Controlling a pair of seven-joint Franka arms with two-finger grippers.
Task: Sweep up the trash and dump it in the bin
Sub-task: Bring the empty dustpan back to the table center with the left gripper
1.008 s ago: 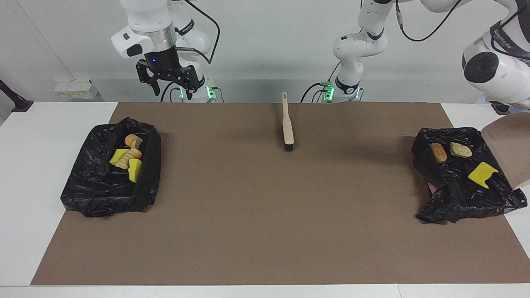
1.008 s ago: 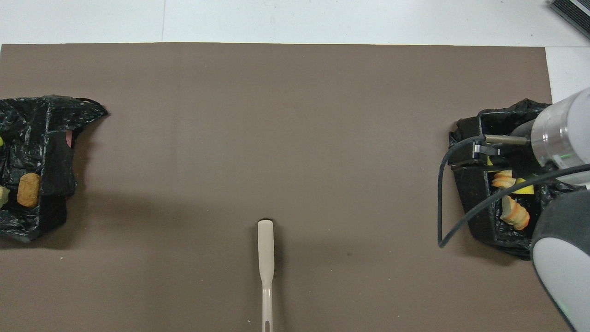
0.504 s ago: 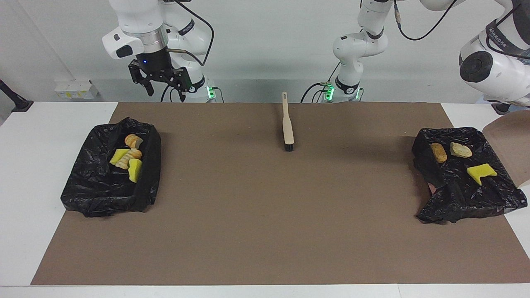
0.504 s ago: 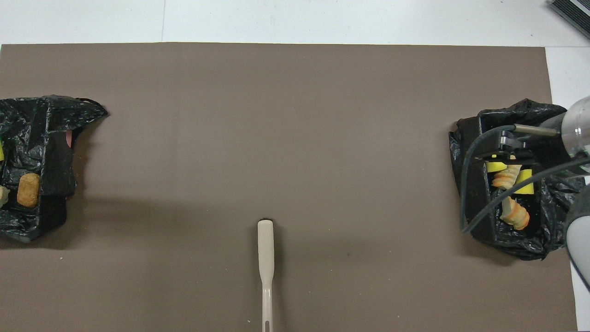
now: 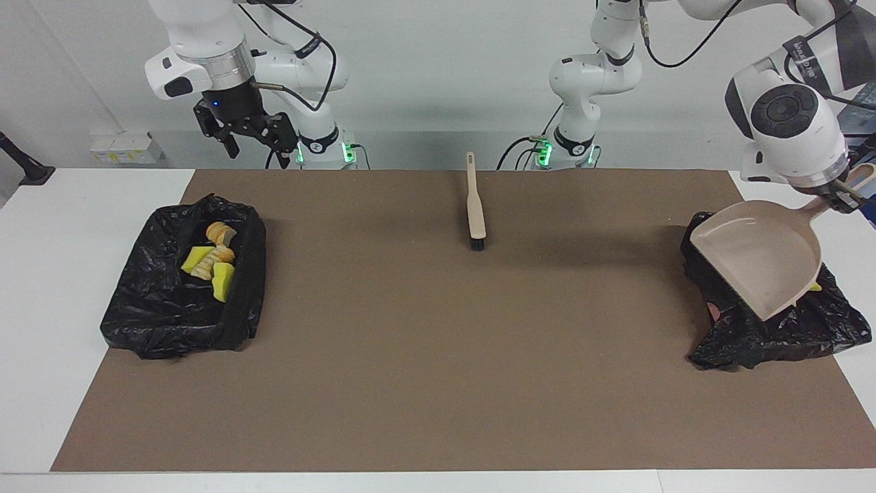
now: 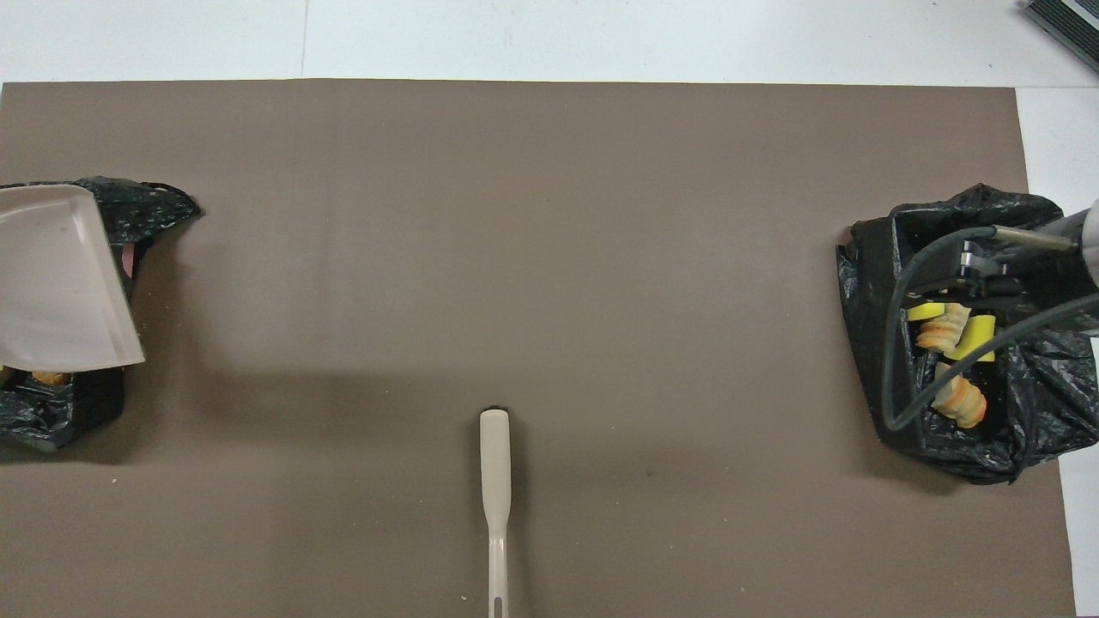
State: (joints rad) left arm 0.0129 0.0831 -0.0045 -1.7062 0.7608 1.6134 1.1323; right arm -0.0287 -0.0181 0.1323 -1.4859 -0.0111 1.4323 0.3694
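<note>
The left hand [image 5: 846,196], at the left arm's end of the desk [image 5: 82,226], is clamped tight on the handle of the beige dustpan [image 5: 759,257], which hangs tilted, mouth down, over the black-lined bin [image 5: 787,329] directly beneath it. The pan looks empty. Trash shows under its lower edge: a sliver of yellow sponge [image 5: 813,287] and, in the overhead view, a bit of brown bread [image 6: 50,377] inside that bin.

The right hand [image 5: 248,135] hangs high above the desk edge with its fingers spread wide and nothing in them; below and forward of it sits the second lined bin [image 5: 185,322], holding sponge chunks and bread pieces [image 5: 213,261]. No scraps show on the brown mat [image 5: 438,383], and the brush [image 5: 475,205] lies flat on it between the two arms.

To set the empty pan down well, carry it clear of the bin and level it over the mat, without snagging the loose liner.

A second ago the dustpan sat mostly out of frame and the bin's three scraps lay exposed; now the pan covers them. The right hand has shifted a little sideways.
</note>
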